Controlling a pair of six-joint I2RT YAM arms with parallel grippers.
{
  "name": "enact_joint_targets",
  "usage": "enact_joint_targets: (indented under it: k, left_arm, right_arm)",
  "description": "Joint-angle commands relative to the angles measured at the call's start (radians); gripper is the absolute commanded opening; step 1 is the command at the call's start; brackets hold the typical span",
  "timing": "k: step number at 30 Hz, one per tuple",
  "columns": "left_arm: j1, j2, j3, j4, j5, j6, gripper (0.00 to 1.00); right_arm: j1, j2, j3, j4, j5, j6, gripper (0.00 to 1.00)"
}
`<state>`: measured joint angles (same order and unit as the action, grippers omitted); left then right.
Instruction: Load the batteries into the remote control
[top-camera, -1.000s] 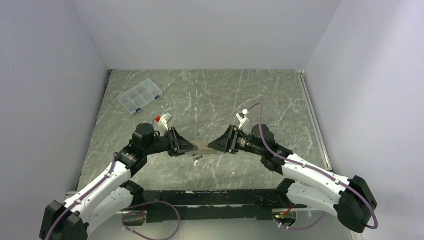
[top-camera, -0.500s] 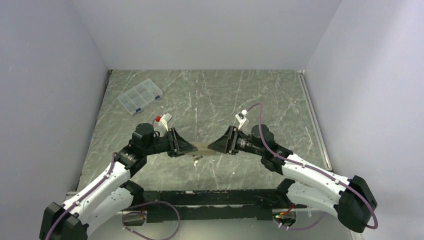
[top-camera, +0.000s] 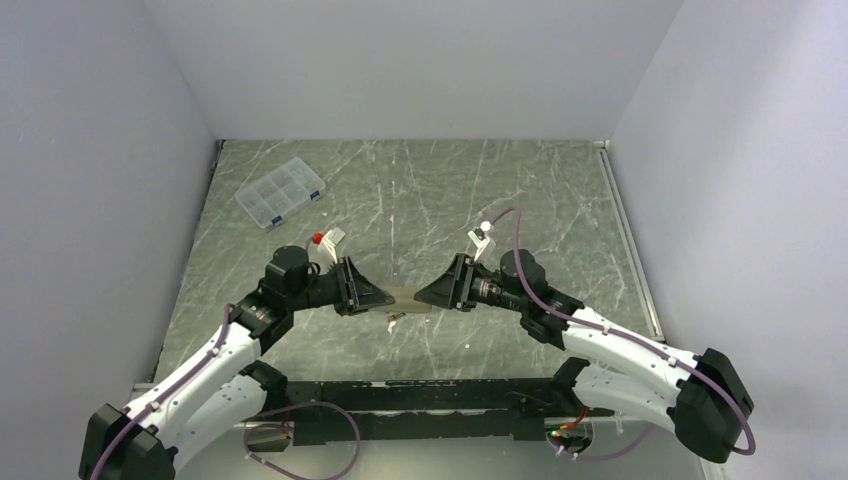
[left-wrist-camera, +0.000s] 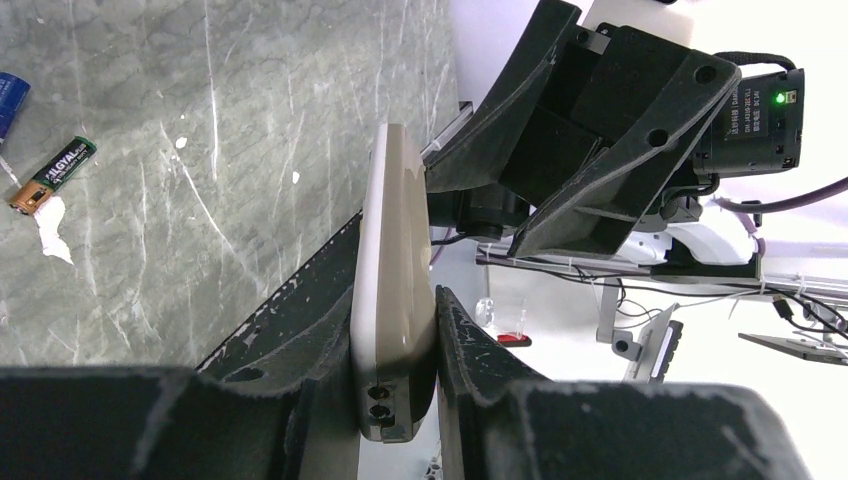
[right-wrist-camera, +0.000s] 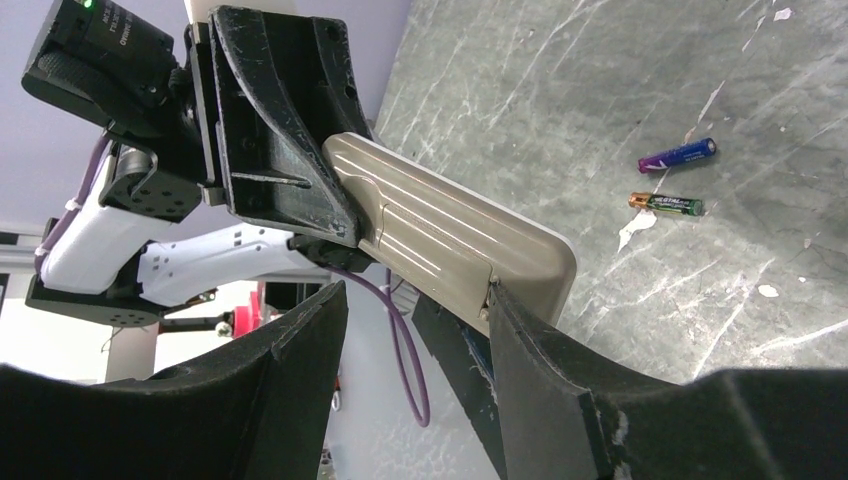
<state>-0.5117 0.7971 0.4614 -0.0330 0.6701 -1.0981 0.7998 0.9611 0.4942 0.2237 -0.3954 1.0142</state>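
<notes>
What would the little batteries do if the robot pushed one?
The batteries are round cylinders lying on their sides on the smooth table, so a pushed one would probably roll. They look small and slim, so they are likely light and fiddly to pinch. Their shiny casing may be slippery.

Bright, even, diffuse light from above fills the overhead view. The pale lavender-white walls (top-camera: 420, 70) show no hot spots, and the grey-green marbled stone desk (top-camera: 520, 200) carries only faint, soft-edged shadows under the arms. The two tiny slim cylindrical batteries (top-camera: 396, 318) are a mere smudge there, though the right wrist view shows them crisply. In the wrist views the near black plastic fingers (left-wrist-camera: 290, 400) of the left claw (left-wrist-camera: 395, 340) and those of the right claw (right-wrist-camera: 415, 300) are dark, grainy and out of focus. The slim beige plastic remote control (right-wrist-camera: 440, 225) is sharp, its ribs picked out by light. Beyond the desk edge, the left wrist view's background blows out to white.
</notes>
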Motion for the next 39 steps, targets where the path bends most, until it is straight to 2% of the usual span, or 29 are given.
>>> enact_joint_targets:
  k: [1,39]
  left_arm:
    - [-0.014,0.012,0.06,0.062,0.025,0.012,0.0]
    - [-0.014,0.025,0.082,-0.062,-0.024,0.065,0.0]
  right_arm:
    - [0.04,-0.005,0.062,0.097,-0.08,0.029,0.56]
    - [0.065,-0.035,0.082,0.065,-0.047,0.012,0.56]
